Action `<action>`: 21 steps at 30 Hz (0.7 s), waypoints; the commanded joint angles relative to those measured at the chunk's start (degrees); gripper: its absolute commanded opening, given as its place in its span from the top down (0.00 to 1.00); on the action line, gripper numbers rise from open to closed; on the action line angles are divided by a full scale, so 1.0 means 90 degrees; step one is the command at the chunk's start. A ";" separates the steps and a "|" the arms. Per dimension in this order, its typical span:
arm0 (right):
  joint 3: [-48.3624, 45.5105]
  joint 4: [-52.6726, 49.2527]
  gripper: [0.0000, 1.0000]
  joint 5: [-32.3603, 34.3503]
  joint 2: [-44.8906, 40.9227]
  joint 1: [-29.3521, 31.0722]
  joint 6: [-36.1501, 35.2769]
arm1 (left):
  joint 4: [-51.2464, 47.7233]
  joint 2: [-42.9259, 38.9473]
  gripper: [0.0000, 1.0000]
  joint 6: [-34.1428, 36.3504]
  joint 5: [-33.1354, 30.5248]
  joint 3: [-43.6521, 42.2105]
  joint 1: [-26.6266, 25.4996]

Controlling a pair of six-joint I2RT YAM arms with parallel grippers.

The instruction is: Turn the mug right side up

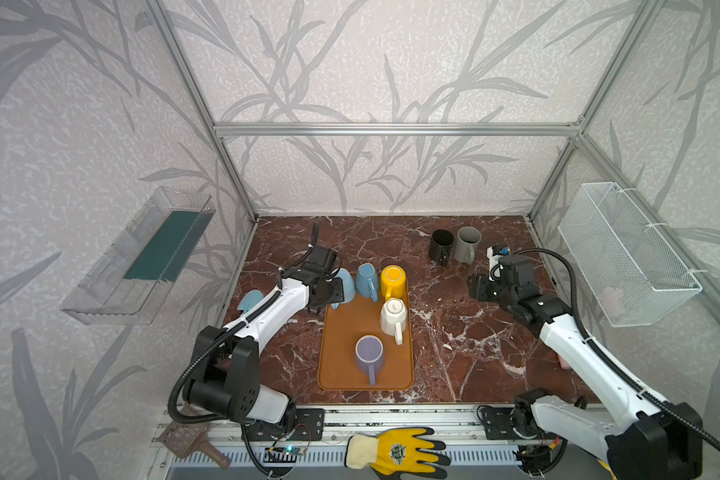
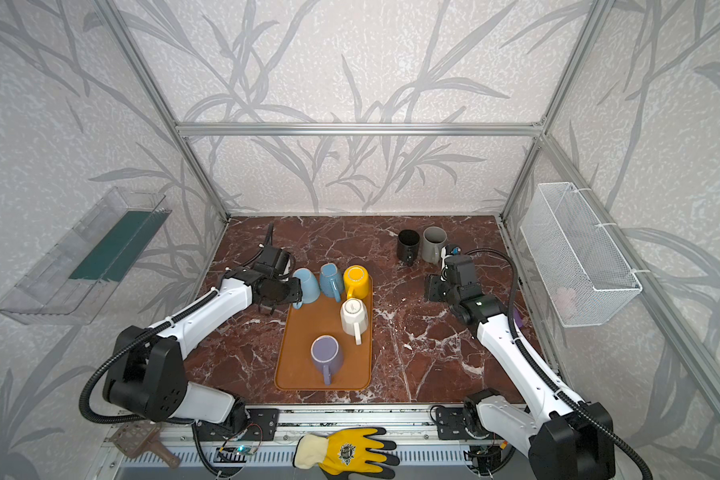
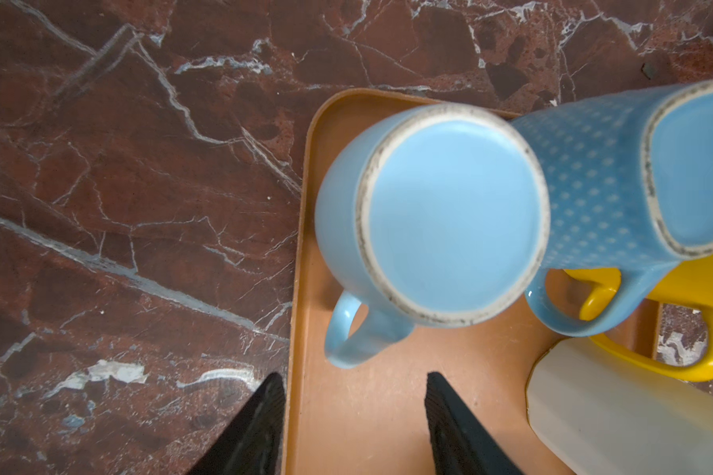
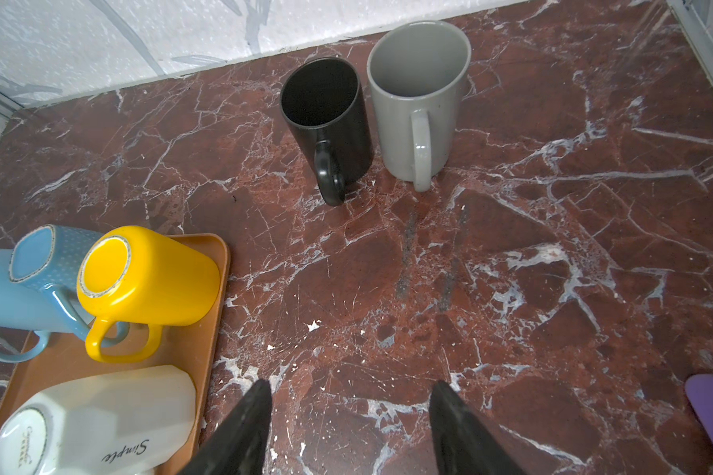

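Note:
Several mugs stand upside down on the orange tray [image 1: 350, 328]. The light blue mug [image 1: 347, 282] [image 3: 449, 214] is at the tray's far left corner, base up, its handle [image 3: 346, 333] facing my left gripper. My left gripper [image 1: 323, 308] [image 3: 355, 375] hangs just short of that handle, open, with nothing between its fingers; one finger is over the tray's rim and the other over the tray. My right gripper [image 1: 476, 286] [image 4: 351, 382] is open over bare marble, right of the tray.
A dotted blue mug [image 1: 367, 280], a yellow mug [image 1: 393, 280], a white mug [image 1: 393, 316] and a purple mug [image 1: 368, 353] share the tray. Black [image 1: 441, 245] and grey [image 1: 467, 243] mugs stand upright at the back right. A wire basket [image 1: 624, 253] hangs on the right wall.

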 commanded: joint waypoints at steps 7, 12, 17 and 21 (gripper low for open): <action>-0.0107 0.0078 0.39 -0.0102 -0.0006 -0.0024 0.0037 | -0.0168 0.0416 0.46 0.0219 0.0110 0.0353 0.0025; -0.0108 0.0103 0.39 -0.0117 0.0013 -0.0024 0.0047 | -0.0042 0.0456 0.50 0.0188 0.0224 0.0319 0.0025; -0.0111 0.0137 0.39 -0.0149 0.0042 -0.0024 0.0059 | 0.0027 0.0522 0.51 0.0185 0.0394 0.0289 0.0018; -0.0110 0.0148 0.39 -0.0152 0.0062 -0.0028 0.0068 | 0.0164 0.0525 0.52 0.0192 0.0562 0.0226 0.0020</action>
